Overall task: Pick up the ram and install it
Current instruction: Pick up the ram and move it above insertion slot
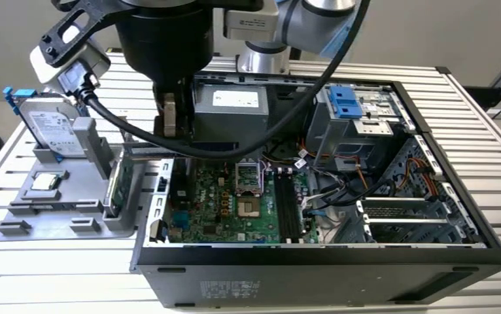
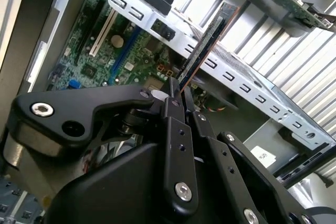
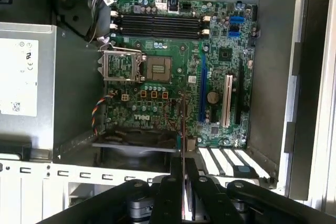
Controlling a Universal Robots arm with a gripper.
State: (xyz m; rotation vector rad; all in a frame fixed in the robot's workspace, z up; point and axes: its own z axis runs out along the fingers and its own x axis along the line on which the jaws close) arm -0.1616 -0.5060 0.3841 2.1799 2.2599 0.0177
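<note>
The gripper (image 2: 178,94) is clamped tight on the ram (image 2: 207,43), its fingers pinched around its middle. The stick juts out on both sides of the tips, touching nothing else. In the first wrist view the ram (image 3: 183,121) is a thin dark line, edge-on. It hangs above the motherboard (image 3: 173,43) near the board's edge by the perforated metal strip (image 3: 105,174), well apart from the long black memory slots (image 3: 157,23) at the opposite edge. Out wide, the arm (image 1: 163,39) hangs over the open computer case (image 1: 320,261) on the slatted worktop (image 1: 482,131). A grey tray (image 1: 59,216) with a hard drive (image 1: 54,127) standing in it sits just beside the case, toward the worktop's edge on the exterior view's left.
</note>
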